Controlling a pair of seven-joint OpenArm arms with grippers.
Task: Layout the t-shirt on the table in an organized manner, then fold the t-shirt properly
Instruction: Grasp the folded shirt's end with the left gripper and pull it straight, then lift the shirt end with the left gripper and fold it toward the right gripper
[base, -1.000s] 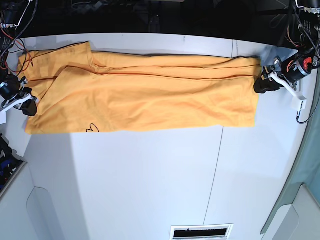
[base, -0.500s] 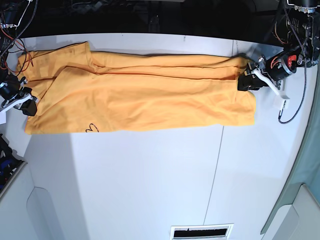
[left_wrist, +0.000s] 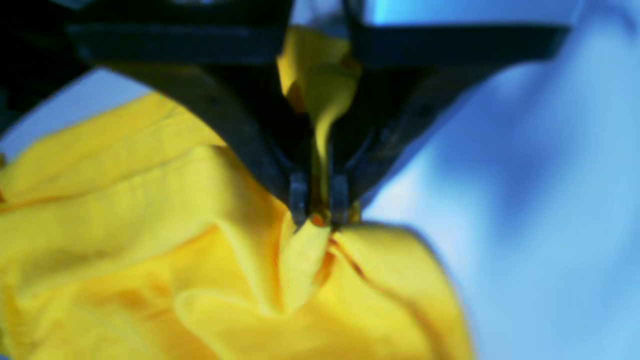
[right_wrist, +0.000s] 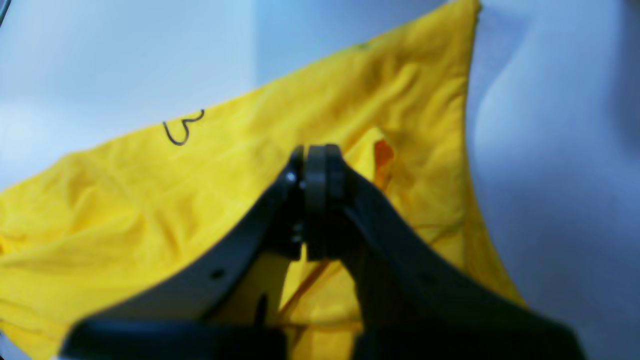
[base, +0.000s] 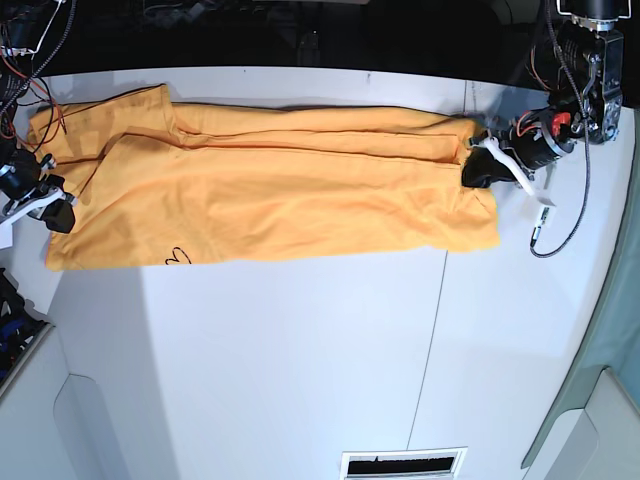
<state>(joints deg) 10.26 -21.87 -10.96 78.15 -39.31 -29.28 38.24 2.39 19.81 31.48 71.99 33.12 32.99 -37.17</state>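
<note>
**Left gripper pinches the shirt's end**

The left gripper has its black jaws nearly together, pinching a bunched fold of the soft orange-yellow cotton t-shirt at its 3 o'clock end. The right gripper has its jaws pressed together, empty, above the cloth at the 9 o'clock edge. The shirt lies stretched long across the flat matte white table, its thin black heart drawing near 7 o'clock.

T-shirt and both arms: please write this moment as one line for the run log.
t-shirt: long band, flat on table | left end effector: shut on t-shirt edge | right end effector: shut, empty, above other end | stage: folding
</note>
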